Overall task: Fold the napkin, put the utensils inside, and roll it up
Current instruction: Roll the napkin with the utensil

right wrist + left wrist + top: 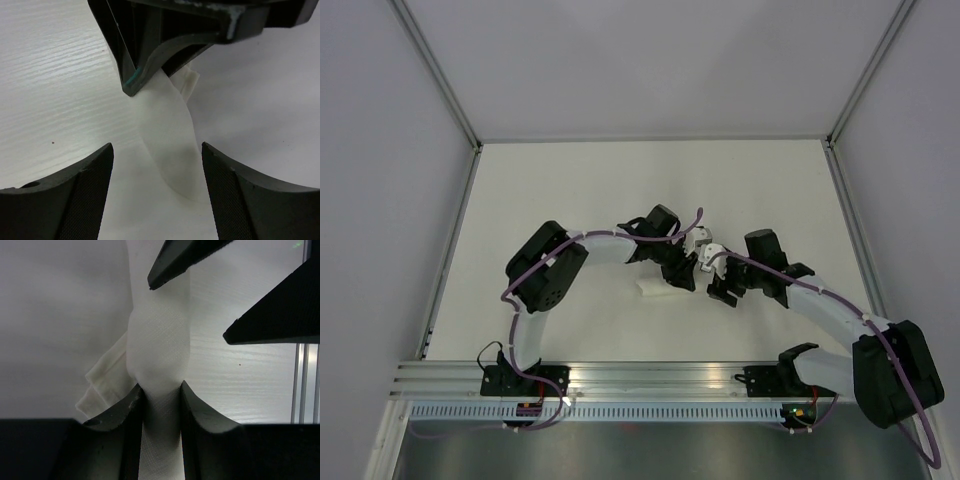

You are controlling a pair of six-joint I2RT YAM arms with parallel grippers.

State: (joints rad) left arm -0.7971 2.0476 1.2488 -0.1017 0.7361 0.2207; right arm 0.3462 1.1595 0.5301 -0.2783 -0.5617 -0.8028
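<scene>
The napkin [159, 350] is a slim white roll on the pale table, with loose folded layers sticking out at its left side. My left gripper [160, 390] is shut on the roll, both fingers pressed into the cloth. In the right wrist view, the napkin [167, 135] runs from the left gripper [165, 35] down between the fingers of my right gripper [157, 155], which is open and not touching the cloth. In the top view, both grippers meet mid-table, left gripper [682, 275] and right gripper [723, 290], with a bit of napkin [650, 288] showing. The utensils are hidden.
Grey enclosure walls ring the white table [570, 200] on three sides. An aluminium rail [650, 378] carrying the arm bases runs along the near edge; it also shows as the rail [302, 385] in the left wrist view.
</scene>
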